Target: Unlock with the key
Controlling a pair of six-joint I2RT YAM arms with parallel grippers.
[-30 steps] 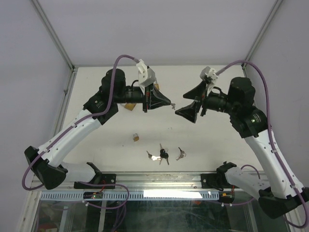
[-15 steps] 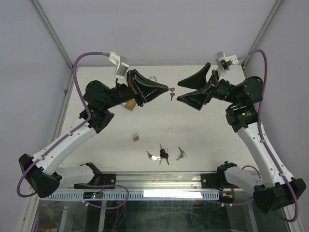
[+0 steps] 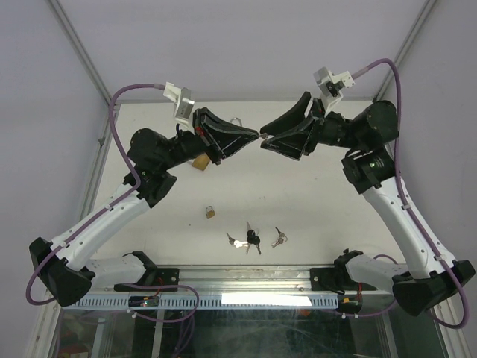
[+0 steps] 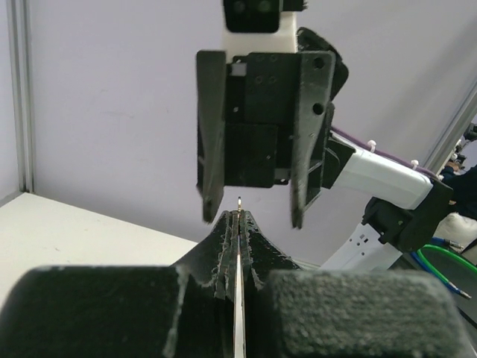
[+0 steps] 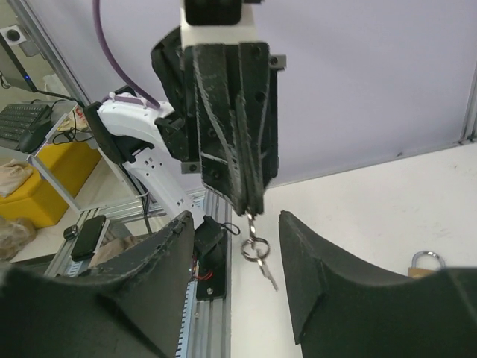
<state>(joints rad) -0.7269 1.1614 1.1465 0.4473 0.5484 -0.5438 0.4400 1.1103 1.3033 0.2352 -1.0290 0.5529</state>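
Right wrist view: left gripper point(image 5: 252, 205) pinches the keys point(image 5: 258, 261), right gripper point(image 4: 253, 212) gapes wide; a misaligned handover could drop them

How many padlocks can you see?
3: a small brass padlock on the white table, a second brass padlock half hidden by the left arm, and a silver shackle behind the left gripper. More may be hidden.

White shells and black joints make up the left arm point(image 3: 104, 216) and right arm point(image 3: 405, 224), each trailing a purple cable point(image 3: 123, 101). The black wedge-fingered left tool point(image 3: 257, 136) and right tool point(image 3: 263, 138) carry white camera blocks point(image 3: 179, 97).
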